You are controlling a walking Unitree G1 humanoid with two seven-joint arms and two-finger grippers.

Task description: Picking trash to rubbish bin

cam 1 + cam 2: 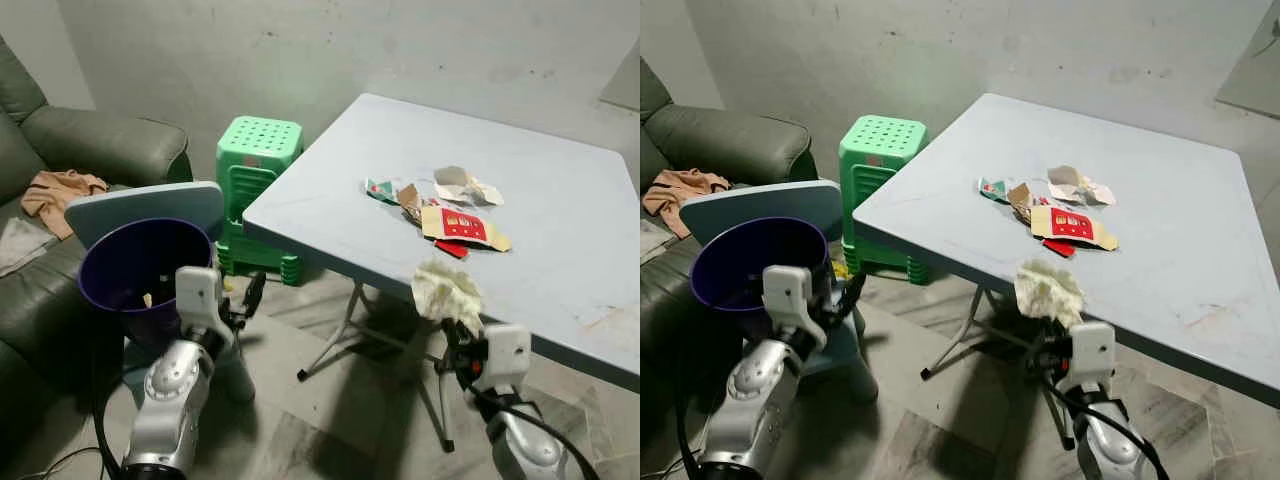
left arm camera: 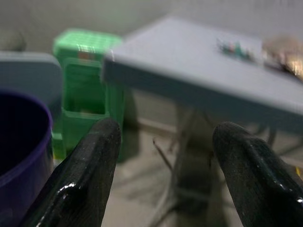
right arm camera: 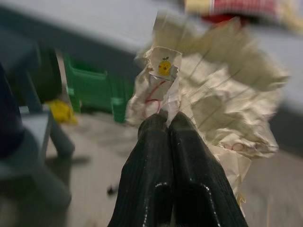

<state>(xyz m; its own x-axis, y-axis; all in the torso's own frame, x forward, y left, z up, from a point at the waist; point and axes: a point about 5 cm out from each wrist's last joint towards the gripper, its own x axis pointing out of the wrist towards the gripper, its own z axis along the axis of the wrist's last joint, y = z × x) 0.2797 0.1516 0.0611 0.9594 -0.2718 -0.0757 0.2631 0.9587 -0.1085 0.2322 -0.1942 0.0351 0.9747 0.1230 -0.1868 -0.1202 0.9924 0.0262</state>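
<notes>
The right tool (image 3: 169,124) pinches a crumpled paper wrapper (image 1: 446,291) by one thin edge, fingers closed tight, just off the counter (image 1: 560,215) rim. The left tool (image 2: 163,161) hangs wide open and empty beside the purple bin (image 1: 140,262). The light wad could slip free or snag the counter edge during the carry across to the bin.

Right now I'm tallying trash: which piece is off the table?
The crumpled cream paper wrapper, pinched in the right gripper; the torn red-and-yellow cardboard scraps lie on the tabletop.
</notes>
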